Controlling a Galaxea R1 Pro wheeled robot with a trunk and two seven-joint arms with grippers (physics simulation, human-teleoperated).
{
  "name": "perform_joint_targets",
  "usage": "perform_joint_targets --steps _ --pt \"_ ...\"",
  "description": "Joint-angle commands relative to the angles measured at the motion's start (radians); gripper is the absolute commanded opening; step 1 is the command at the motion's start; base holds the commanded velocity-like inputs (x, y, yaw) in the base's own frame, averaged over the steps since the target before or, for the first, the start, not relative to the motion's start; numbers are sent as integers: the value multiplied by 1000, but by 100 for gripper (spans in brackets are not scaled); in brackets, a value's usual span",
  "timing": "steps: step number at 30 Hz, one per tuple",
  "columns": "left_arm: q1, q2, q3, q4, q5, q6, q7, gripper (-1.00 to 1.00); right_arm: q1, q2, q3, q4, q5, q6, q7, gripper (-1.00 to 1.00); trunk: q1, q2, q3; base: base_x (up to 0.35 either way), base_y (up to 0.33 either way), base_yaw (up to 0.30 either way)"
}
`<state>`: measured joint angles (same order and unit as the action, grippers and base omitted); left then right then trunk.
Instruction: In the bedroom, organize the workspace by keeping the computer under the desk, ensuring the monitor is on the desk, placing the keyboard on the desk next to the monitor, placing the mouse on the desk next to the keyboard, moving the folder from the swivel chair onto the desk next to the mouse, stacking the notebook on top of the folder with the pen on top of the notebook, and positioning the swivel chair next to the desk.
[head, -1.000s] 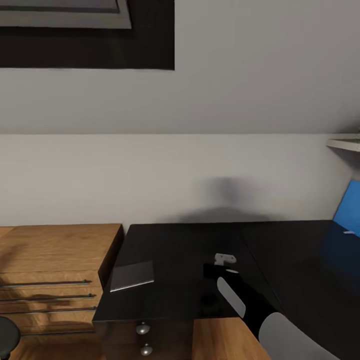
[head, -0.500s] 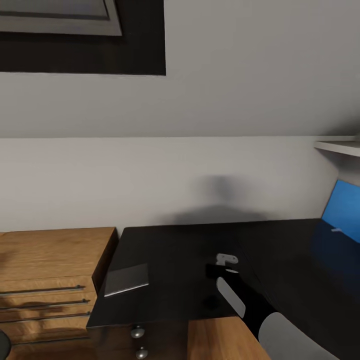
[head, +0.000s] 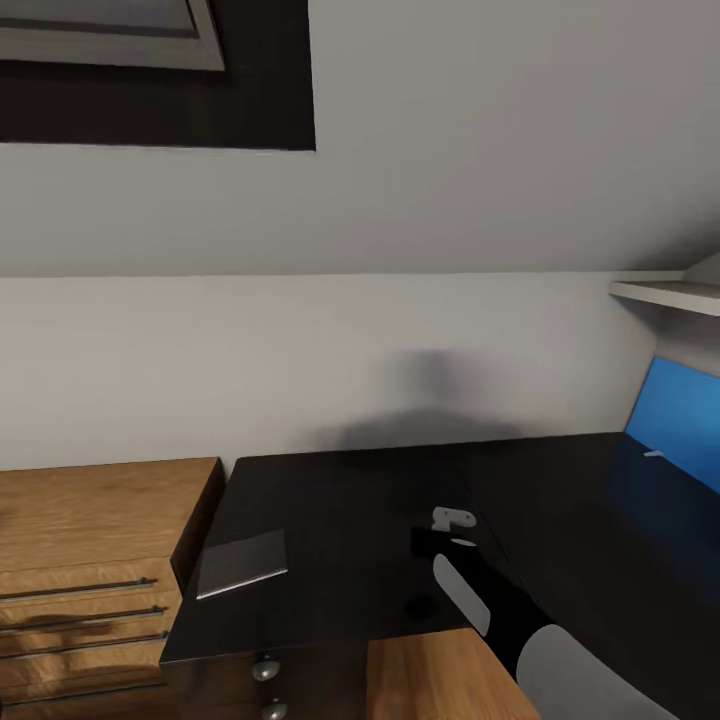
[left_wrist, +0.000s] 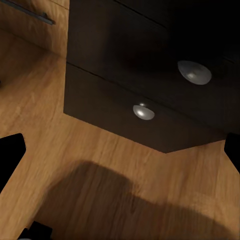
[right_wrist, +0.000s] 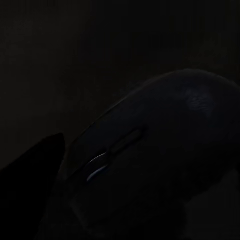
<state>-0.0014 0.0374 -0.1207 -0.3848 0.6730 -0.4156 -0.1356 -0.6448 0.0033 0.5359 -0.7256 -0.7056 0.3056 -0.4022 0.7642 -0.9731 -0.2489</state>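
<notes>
The small dark rounded computer mouse looms close in the right wrist view, its scroll wheel catching a faint glint, against the black top of the long table. It looks light, hard-shelled and smooth, so it could slip under a pinch; the flatter flanks either side of the wheel seem the safest place to squeeze, with only gentle force. In the head view the right claw hangs low over the black top, towards the table's front edge, well to the right of the thin flat grey notebook that lies near the table's left end beside the light wood cabinet. Whether this claw is closed on the mouse or merely poised above it, I cannot tell: the view is too dark. The left claw has its dark fingertips spread wide and empty, over the wood floor before the table's dark drawers with round silver knobs.
</notes>
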Motion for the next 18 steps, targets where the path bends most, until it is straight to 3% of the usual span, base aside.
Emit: perform_joint_targets --steps 1,18 --pt "0 1 -7 1 11 -3 -2 100 -1 -2 2 -2 -5 3 -7 -100 0 -1 -1 -182 -66 0" --pt "0 1 -8 3 13 -3 -2 100 -1 -5 0 -3 -5 4 -7 -100 0 -1 -1 -283 -149 0"
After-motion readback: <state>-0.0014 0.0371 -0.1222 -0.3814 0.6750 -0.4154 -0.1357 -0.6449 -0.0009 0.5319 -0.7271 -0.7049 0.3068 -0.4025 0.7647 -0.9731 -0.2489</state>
